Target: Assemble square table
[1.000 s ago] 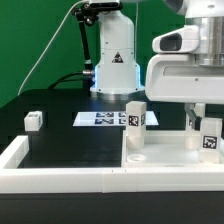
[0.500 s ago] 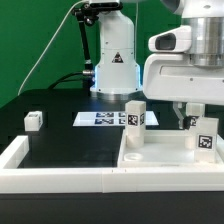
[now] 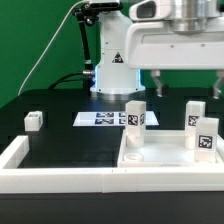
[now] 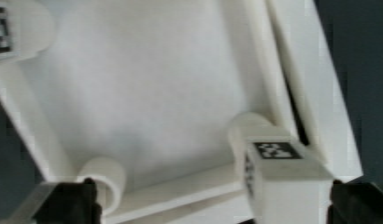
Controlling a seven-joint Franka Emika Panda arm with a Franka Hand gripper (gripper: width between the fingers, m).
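The square table's white tray-like top (image 3: 165, 158) lies at the front of the exterior view's right. Three white legs stand upright on it: one (image 3: 135, 122) on its left side, two (image 3: 194, 114) (image 3: 207, 136) on its right side. A fourth small white leg (image 3: 33, 120) lies apart on the black table at the exterior view's left. My gripper (image 3: 187, 88) hangs open above the right-hand legs, holding nothing. In the wrist view the top's inside (image 4: 152, 90) fills the picture. A tagged leg (image 4: 277, 165) stands below my spread fingertips (image 4: 357, 203) without touching them, and my gripper (image 4: 214, 205) is empty.
The marker board (image 3: 100, 118) lies flat behind the table top. A long white border wall (image 3: 60, 178) runs along the front, with a side piece (image 3: 14, 150) at the exterior view's left. The robot's white base (image 3: 115, 60) stands at the back.
The jaws have opened and let go of a leg on the top's right side. The hand has then risen clear above the legs.
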